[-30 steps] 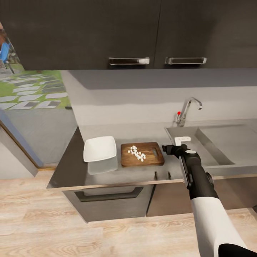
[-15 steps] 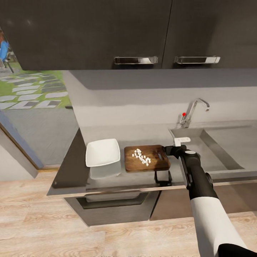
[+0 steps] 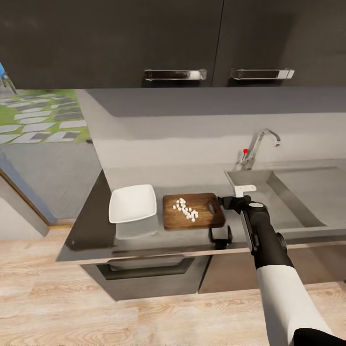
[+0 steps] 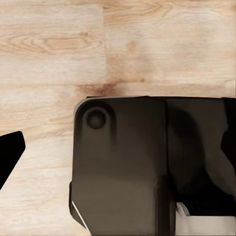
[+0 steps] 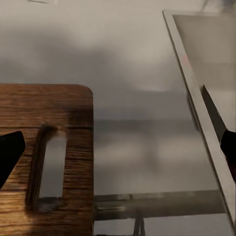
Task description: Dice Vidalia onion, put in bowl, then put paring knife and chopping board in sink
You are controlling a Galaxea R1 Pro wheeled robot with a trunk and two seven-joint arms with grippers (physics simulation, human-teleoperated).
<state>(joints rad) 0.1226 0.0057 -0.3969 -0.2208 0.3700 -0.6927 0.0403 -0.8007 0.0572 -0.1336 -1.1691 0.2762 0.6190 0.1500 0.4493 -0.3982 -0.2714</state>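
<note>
On the long smooth grey countertop [image 3: 192, 175], beneath dark grey wall cabinets with chrome bar handles [image 3: 175, 74], the shallow white square bowl with rounded corners [image 3: 132, 203] sits just beside the dark brown rectangular wooden chopping board [image 3: 193, 211], toward the counter's open end; the two are close but apart; a loose cluster of tiny white cubes of diced onion [image 3: 185, 208] lies on the board's middle, none of it in the bowl; the board's oblong slot handle [image 5: 48, 167] is at the end nearer the rectangular stainless steel sink [image 3: 293, 202], and through the slot the grey worktop shows; the sink's raised rim runs near the board's slotted end with a strip of bare counter between them; a curved chrome tap with a red knob [image 3: 257, 146] stands at the basin's back edge; the right arm, black forearm with white upper sleeve [image 3: 269, 259], reaches forward over the counter's front edge; the right gripper [image 3: 220, 234] hangs over the counter at the board's slotted end, between the board and the sink, its two dark fingers set apart and holding nothing; the left gripper's [image 4: 118, 147] dark fingertip [image 4: 11, 152] shows above pale wood-grain plank flooring [image 4: 54, 54] and a dark rounded part of the robot's own body [image 4: 123, 162]; whether the left gripper is apart or together cannot be told.
</note>
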